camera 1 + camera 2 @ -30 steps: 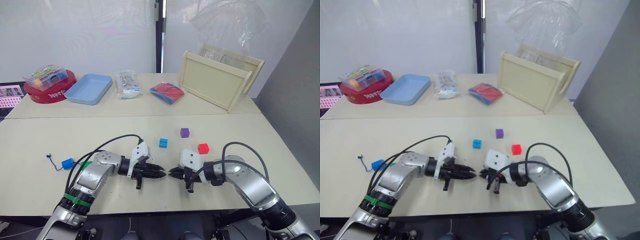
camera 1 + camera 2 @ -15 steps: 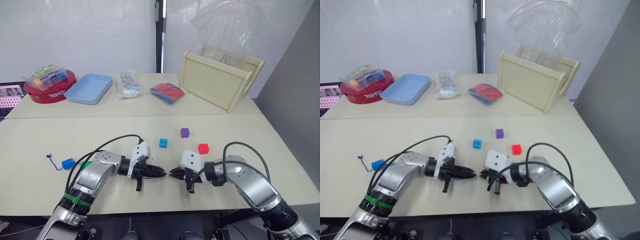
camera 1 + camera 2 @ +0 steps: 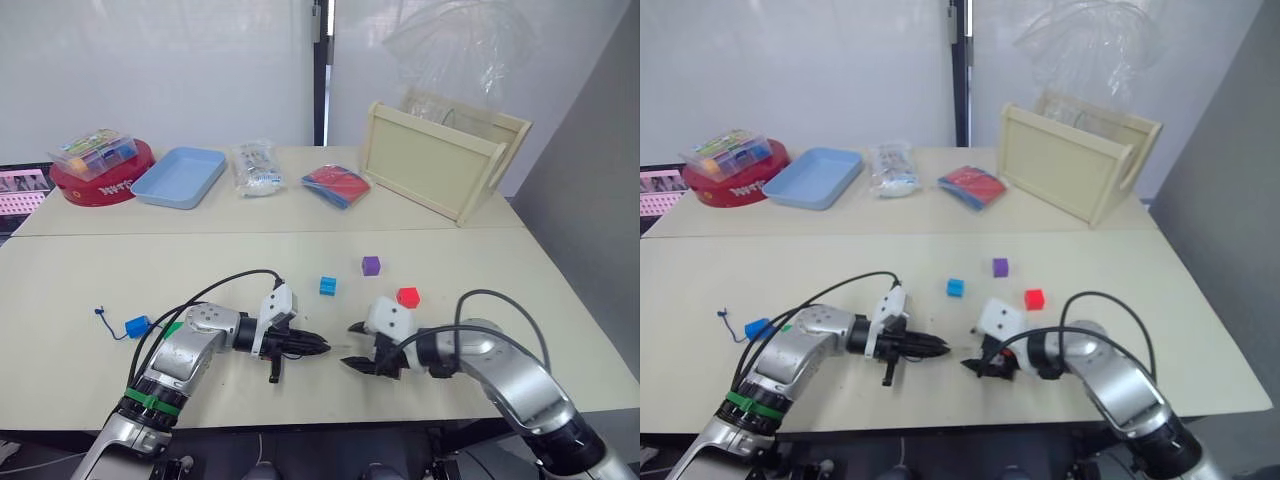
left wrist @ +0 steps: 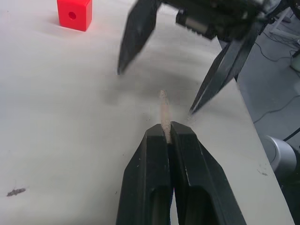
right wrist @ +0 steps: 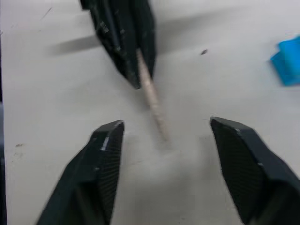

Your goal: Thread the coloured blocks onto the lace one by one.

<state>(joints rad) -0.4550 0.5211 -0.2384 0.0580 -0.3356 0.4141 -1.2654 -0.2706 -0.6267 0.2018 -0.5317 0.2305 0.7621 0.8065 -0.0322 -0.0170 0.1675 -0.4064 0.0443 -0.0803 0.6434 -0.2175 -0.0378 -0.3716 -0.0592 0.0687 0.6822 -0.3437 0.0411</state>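
Left gripper [image 3: 322,348]: low centre of the left eye view, lying close over the beige table [image 3: 80,280], fingers pressed together on the pale stiff tip [image 4: 163,111] of the lace, which juts out past the fingertips.

Right gripper [image 3: 350,345]: just right of the left one and facing it, jaws spread wide with nothing between them; the lace tip points into the gap in the right wrist view, touching neither finger [image 5: 103,154].

Lace [image 3: 103,316]: a short dark-blue length with a small knot shows at the left edge of the table, beside the blue block [image 3: 136,326]; whether the cord passes through that block cannot be told.

Green block [image 3: 174,328]: a sliver just right of the blue one, partly behind the left arm.

Cyan block [image 3: 327,286]: centre of the frame, above the two grippers.

Purple block [image 3: 370,265]: up and right of the cyan one.

Red block [image 3: 407,296]: right of centre, near the right gripper's white housing.

Far table, upper frame: clear box of small pieces [image 3: 92,153] on a red round tin [image 3: 98,187], light-blue tray [image 3: 180,177], clear packet [image 3: 256,167], red-and-blue packet [image 3: 336,185], wooden crate [image 3: 440,160].
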